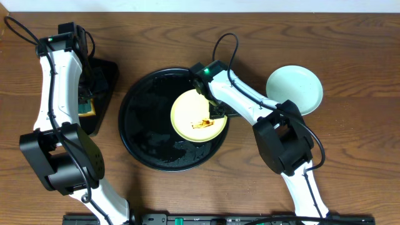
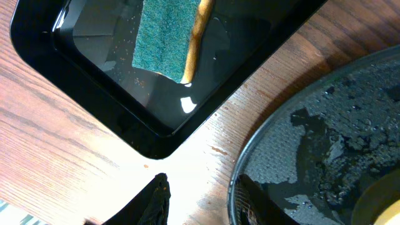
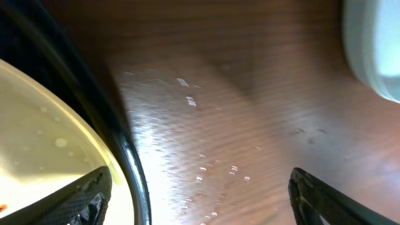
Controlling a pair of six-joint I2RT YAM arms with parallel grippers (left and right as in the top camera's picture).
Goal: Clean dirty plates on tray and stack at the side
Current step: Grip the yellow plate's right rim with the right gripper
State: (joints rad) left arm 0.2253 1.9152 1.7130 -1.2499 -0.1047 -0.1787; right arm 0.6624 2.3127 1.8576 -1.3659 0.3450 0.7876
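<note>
The yellow plate [image 1: 195, 115] lies flat in the right half of the big round tray [image 1: 147, 134], and there's a brown smear [image 1: 203, 122] on it, toward its near-right side. The tray's black floor shines with wet patches and sits mid-surface.

Over at the right, the right claw [image 3: 200, 194] is released, its fingers spread wide. One fingertip [image 3: 87, 194] hangs above the yellow plate's edge, the other [image 3: 319, 194] above bare wood, and the tray's raised rim [image 3: 128, 156] runs between them. Nothing is gripped. From overhead that arm reaches in from the near right, and its wrist is over the plate's right edge.

Further right, well apart from the tray, a mint-green plate [image 1: 295, 89] rests alone on the wooden surface [image 1: 350, 50], and it looks clean from above. The right wrist view catches its pale edge at the far right.

Swinging left now: a smaller rectangular tray [image 1: 107, 78] sits just beside the round one, with a strip of wood between them. A sponge [image 2: 165, 37] lies in it, green scouring face up, with a yellow edge showing. The left claw [image 2: 200, 197] hovers there, fingers partly apart with only bare wood showing between them, holding nothing. Its wrist view takes in the rectangular tray's corner, the round tray's rim and a sliver of the yellow plate at the right.
</note>
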